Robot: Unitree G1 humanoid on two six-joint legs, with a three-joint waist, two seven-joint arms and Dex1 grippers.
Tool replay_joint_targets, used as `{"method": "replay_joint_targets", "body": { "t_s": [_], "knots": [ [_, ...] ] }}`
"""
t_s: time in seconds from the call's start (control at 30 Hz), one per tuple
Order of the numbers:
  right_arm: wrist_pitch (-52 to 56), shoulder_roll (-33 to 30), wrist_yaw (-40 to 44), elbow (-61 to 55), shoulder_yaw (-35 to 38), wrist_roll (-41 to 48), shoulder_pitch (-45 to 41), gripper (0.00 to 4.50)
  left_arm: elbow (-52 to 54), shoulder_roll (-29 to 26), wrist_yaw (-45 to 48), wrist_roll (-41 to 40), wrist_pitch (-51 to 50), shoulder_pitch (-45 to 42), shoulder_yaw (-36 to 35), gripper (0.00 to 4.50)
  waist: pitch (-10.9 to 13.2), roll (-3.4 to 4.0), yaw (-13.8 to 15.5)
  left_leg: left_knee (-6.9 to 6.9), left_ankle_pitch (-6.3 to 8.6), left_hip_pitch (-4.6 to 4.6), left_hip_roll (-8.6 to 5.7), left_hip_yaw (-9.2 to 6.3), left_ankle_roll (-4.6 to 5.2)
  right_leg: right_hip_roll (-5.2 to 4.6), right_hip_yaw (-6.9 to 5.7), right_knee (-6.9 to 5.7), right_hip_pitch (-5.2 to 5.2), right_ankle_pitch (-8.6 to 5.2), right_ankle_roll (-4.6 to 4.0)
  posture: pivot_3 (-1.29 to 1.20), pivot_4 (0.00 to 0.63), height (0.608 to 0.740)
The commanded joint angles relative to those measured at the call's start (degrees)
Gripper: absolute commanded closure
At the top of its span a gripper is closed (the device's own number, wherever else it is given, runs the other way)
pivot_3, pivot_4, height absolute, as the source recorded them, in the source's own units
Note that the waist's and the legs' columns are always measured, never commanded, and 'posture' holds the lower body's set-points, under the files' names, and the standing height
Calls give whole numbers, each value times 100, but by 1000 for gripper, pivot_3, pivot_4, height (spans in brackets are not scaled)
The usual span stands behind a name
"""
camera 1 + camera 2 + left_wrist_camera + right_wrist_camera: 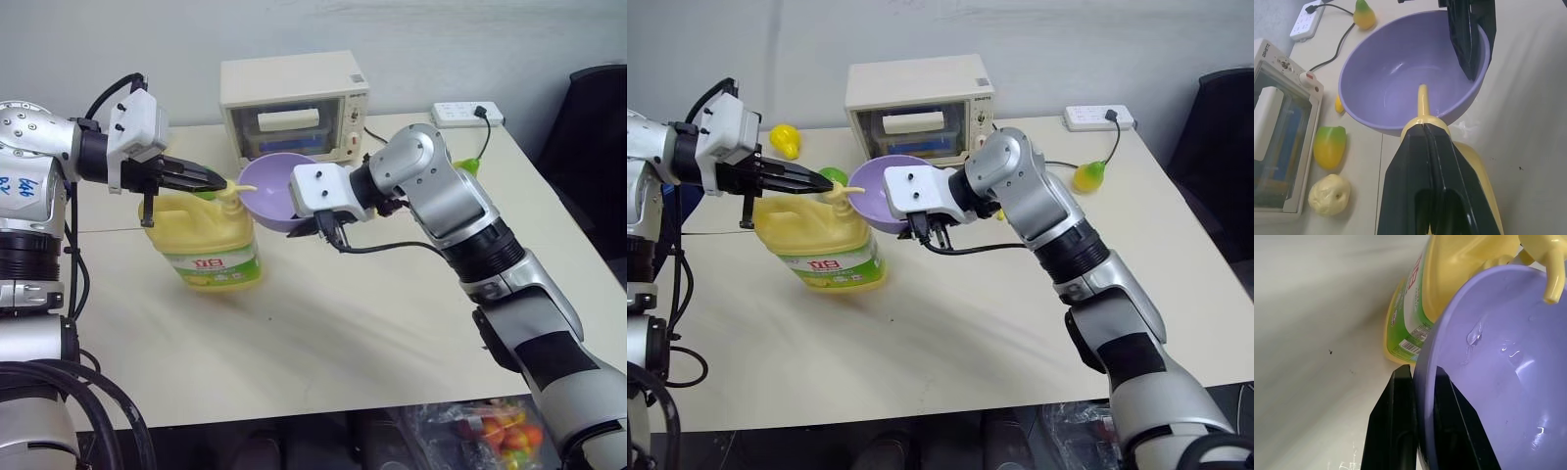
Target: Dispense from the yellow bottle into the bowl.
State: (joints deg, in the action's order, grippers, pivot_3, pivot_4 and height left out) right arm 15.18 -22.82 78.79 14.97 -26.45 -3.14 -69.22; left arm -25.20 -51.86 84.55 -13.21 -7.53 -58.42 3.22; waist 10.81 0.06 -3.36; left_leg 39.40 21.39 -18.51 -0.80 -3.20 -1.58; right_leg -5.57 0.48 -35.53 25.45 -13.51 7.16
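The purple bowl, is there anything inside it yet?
The bowl holds a few clear droplets on its glossy wall. The yellow bottle's spout reaches over its rim. The right gripper's finger hides part of the inside.

Pale-yellow bottle with green label upright on table at left, pump spout reaching over rim of glossy lavender bowl, raised, tilted, just right

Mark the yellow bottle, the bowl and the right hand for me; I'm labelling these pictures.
yellow bottle [201, 235]: left eye view, on its body above the label.
bowl [1400, 73]: left wrist view, on its glossy inside.
right hand [1422, 391]: right wrist view, between its fingertips on the bowl's rim.
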Motion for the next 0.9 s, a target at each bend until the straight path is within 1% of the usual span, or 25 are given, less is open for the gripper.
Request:
{"method": "replay_joint_targets", "body": {
  "t_s": [0.03, 0.17, 0.27, 0.33, 0.4, 0.43, 0.5, 0.53, 0.57, 0.7, 0.77, 0.9],
  "knots": [
    [-54, 47, -37, -127, 69, 25, -79, 4500, -243, 52, 190, 594, -133, 476, 659, 4471, -1, 1, 0, 0, 0, 0, 0, 0, 0, 0, 0, 0, 0, 0, 0, 0, 150, 740],
    [-21, 27, -23, -190, 92, 51, -76, 4500, -162, 31, 179, 412, -298, 276, 482, 4471, -2, 2, 1, -2, 0, 1, 0, 0, 0, 0, 0, 0, 0, 0, -1, 0, 150, 740],
    [38, -7, 14, -269, 116, 94, -56, 4500, 165, -8, 230, -68, -950, -26, 164, 4471, -1, 2, 0, -3, 0, -1, 0, 0, 0, 1, 0, 2, 0, -1, -1, 0, 150, 740],
    [86, -31, 26, -314, 142, 126, -43, 4500, 481, -78, 255, -510, -1610, -353, -131, 4471, 0, 0, 1, -4, 0, -11, 2, -3, 0, 3, -3, 5, 6, -1, -1, 0, 150, 740],
    [127, -53, 30, -348, 161, 147, -33, 4500, 760, -190, 310, -843, -2100, -561, -343, 4471, 4, -8, 2, -4, -1, -42, 3, -10, -1, 4, -8, 9, 30, 0, 0, 0, 150, 740],
    [142, -64, 33, -361, 169, 154, -30, 4500, 904, -287, 351, -1025, -2395, -654, -433, 4471, 7, -15, -2, -1, -5, -76, 2, -12, -9, 2, -8, 6, 63, 1, 1, 0, 150, 740],
    [169, -92, 43, -407, 185, 171, -7, 4500, 1181, -498, 428, -1352, -2902, -755, -573, 4077, 8, -17, -32, 5, -24, -142, 2, -11, -45, 2, -7, 1, 136, 1, 2, 0, 150, 740],
    [180, -105, 48, -428, 191, 179, 5, 4500, 1286, -576, 440, -1472, -3091, -769, -606, 3913, 7, -19, -52, 7, -25, -171, 1, -11, -46, 0, -7, -6, 174, 1, 2, 0, 150, 740],
    [193, -117, 55, -445, 201, 192, 12, 4500, 1450, -726, 518, -1577, -3174, -707, -639, 3621, 7, -18, -78, 9, -28, -204, -4, -9, -53, -6, -7, -14, 218, 2, 1, 0, 150, 740],
    [217, -145, 40, -465, 222, 233, 17, 4500, 1877, -1189, 640, -1940, -3451, -430, -778, 2477, 7, -18, -163, -12, -28, -206, -11, -8, -56, -19, -17, 3, 226, 1, 1, 0, 150, 740],
    [229, -160, 30, -475, 232, 252, 21, 4500, 2014, -1393, 662, -2113, -3540, -270, -856, 1945, 9, -21, -160, -13, -27, -204, -13, -3, -57, -21, -15, 4, 226, 2, 1, 0, 150, 740],
    [311, -291, 8, -655, 280, 307, 201, 4500, 2384, -1830, 620, -2441, -3679, 294, -1131, 680, 12, -26, -141, -11, -28, -201, -12, -5, -57, -20, -16, -6, 225, 2, 1, 0, 150, 740]
  ]
}}
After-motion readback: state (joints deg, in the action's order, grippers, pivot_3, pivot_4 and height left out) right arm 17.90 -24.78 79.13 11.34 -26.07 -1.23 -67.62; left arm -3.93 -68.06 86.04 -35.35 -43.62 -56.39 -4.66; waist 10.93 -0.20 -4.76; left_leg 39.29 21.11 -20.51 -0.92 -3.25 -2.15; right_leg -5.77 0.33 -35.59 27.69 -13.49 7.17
